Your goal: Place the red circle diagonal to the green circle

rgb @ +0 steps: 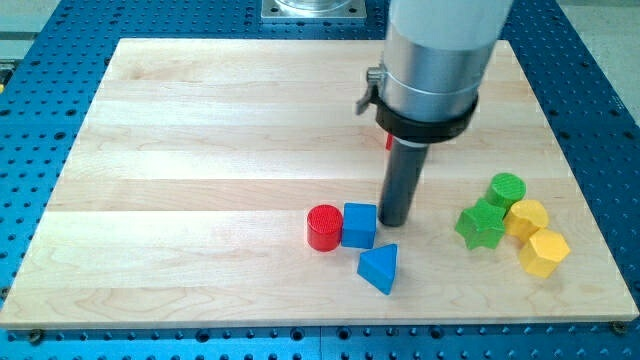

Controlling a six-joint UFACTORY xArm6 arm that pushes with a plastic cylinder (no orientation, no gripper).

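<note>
Camera view: pale wooden counter (200,130) of joined planks, filling most of the frame, laid over a blue perforated base (30,150).

Lower centre of the frame: red ribbed plastic cylinder, the red circle (323,227), standing upright, touching the left side of a blue plastic cube (359,225). Just below and right of the cube, a blue plastic triangular wedge (379,268), close to the cube's lower corner; contact there cannot be told.

Dark straight rod hanging from a wide silver cylinder with a black collar, upper centre-right of the frame. My tip (394,222) down at the counter, immediately right of the blue cube, touching or nearly touching its right face. Red circle on the far side of that cube from my tip, so cube between the two, all three in a rough row from left to right. No fingers on this rod, hence nothing to report as apart, together or clamped.

Right side of the frame: green ribbed plastic cylinder, the green circle (506,188), upright, well apart from the red circle and to the right of my tip. Just below and left of it, a green plastic star-shaped block (480,225), touching or nearly so. Right of the star, a yellow plastic block with rounded lobes (527,217), and below that a yellow plastic hexagonal block (544,252), the four bunched closely together.

A small sliver of red (389,141) showing beside the rod under the collar; shape impossible to make out.
</note>
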